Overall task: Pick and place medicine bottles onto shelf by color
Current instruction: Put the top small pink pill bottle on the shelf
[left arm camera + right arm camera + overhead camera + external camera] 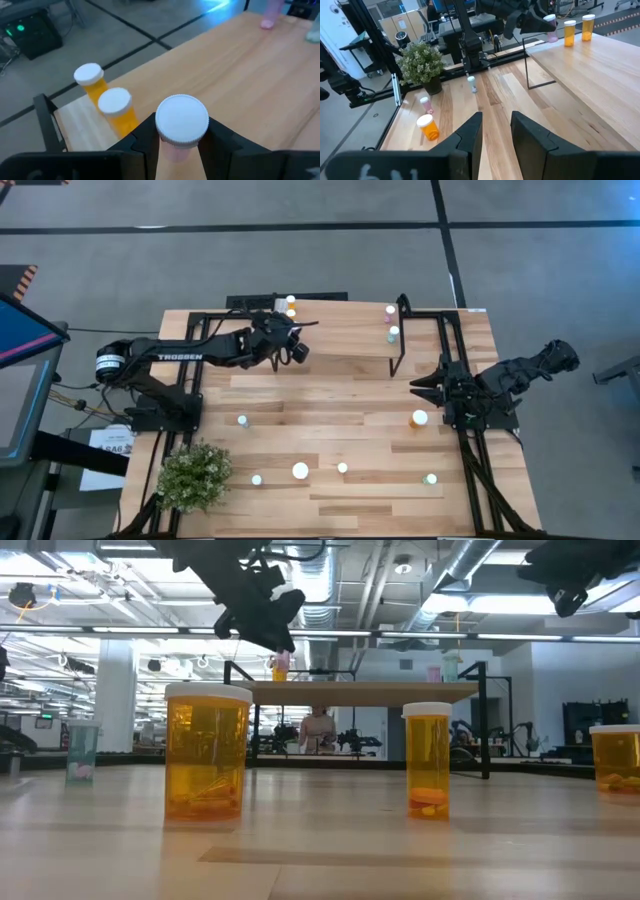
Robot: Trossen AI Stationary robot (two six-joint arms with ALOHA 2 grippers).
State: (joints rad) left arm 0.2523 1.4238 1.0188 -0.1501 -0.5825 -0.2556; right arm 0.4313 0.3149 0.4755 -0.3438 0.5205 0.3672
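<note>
Here we are hovering over the shelf (340,330) at its left end, our left gripper (182,145) carrying a pink bottle (181,125) upright, fingers clamped on its body below the white cap. Two orange bottles (117,107) are standing just beside it. Our right gripper (495,132) is waiting over the desk (330,430), fingers slightly apart, empty.
</note>
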